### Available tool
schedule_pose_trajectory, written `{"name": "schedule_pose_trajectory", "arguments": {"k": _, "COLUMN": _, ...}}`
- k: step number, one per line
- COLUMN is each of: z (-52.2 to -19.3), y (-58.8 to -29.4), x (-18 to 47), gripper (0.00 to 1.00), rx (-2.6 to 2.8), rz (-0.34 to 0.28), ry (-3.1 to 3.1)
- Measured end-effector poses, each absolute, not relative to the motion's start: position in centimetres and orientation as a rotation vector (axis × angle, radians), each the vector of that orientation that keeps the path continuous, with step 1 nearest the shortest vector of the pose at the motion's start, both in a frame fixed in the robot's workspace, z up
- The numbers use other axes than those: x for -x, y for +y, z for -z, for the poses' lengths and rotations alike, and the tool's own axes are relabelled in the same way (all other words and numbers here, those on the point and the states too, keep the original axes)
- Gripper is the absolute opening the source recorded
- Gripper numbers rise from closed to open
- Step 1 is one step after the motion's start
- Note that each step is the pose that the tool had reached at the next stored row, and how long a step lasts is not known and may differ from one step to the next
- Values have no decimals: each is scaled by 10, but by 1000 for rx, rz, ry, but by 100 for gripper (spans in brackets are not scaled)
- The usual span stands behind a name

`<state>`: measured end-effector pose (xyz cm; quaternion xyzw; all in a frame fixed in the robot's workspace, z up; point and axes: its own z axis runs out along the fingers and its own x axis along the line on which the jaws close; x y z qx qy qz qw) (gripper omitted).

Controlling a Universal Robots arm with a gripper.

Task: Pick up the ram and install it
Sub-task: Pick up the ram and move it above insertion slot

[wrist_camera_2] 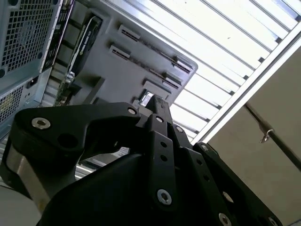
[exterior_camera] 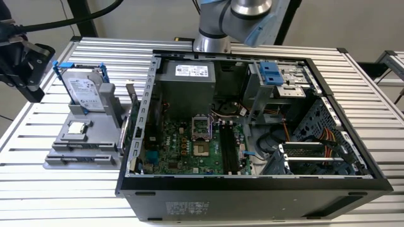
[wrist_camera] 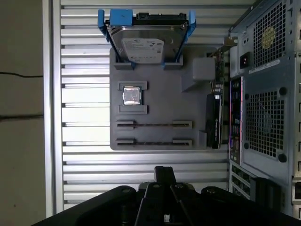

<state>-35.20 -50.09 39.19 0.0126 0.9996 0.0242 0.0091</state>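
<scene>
In the exterior view my black gripper (exterior_camera: pixel 30 90) hangs high at the exterior view's left, apart from the grey fixture (exterior_camera: pixel 94 142). Its fingertips (wrist_camera: pixel 164 174) are together with nothing between them, as the second wrist view (wrist_camera_2: pixel 157 106) also shows. The fixture (wrist_camera: pixel 160 94) has two long grooves, and a thin dark strip (wrist_camera: pixel 154 125) stands on edge in each. These may be the ram, but I cannot tell. The long black slots (exterior_camera: pixel 228 147) lie on the motherboard inside the open computer case (exterior_camera: pixel 252 182).
On the fixture a hard drive (wrist_camera: pixel 143 44) stands in a blue bracket, with a processor chip (wrist_camera: pixel 131 96) below it. The case's rear wall (wrist_camera: pixel 265 94) stands close beside the fixture. Ribbed aluminium table (exterior_camera: pixel 63 189) surrounds both. The arm's base (exterior_camera: pixel 221 23) rises behind the case.
</scene>
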Motion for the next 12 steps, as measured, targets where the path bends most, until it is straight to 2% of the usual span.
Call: {"name": "schedule_pose_trajectory", "arguments": {"k": 12, "z": -392, "y": -509, "x": 353, "gripper": 0, "rx": -39, "rz": -76, "ry": 3122}}
